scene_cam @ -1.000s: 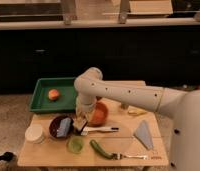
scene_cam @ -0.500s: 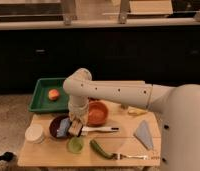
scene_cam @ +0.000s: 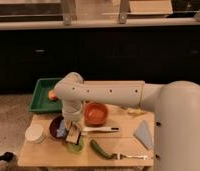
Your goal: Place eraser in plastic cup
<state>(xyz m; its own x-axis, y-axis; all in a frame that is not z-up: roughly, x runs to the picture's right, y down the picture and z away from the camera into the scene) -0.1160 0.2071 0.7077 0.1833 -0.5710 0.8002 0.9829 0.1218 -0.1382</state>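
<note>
Several things crowd a low wooden table (scene_cam: 45, 156). Nearest the front edge, a fork (scene_cam: 130, 156), and just left of it a long green vegetable (scene_cam: 100, 149). Left again, the plastic cup (scene_cam: 76, 146), translucent light green, upright near the front left of the table.

Directly over the cup and close to its rim, the claw (scene_cam: 72, 134), pointing down from a white arm (scene_cam: 108, 93) reaching in from the right. Closed, but holding something or not: impossible to tell.

Close around the cup: a dark bowl (scene_cam: 56, 126) just behind and to the left, a white round lidded container (scene_cam: 34, 133) further left, a pale utensil (scene_cam: 100, 130) lying crosswise to the right, a grey-blue napkin (scene_cam: 143, 134) near the right edge.

Behind these, an orange bowl (scene_cam: 95, 114) just beside the arm's lower section. At the back left corner, a green tray (scene_cam: 39, 100) with an orange fruit (scene_cam: 52, 95) in it, partly hidden by the arm.

Beige floor beyond the table, dark cabinet fronts across the back, a pale counter edge above.
</note>
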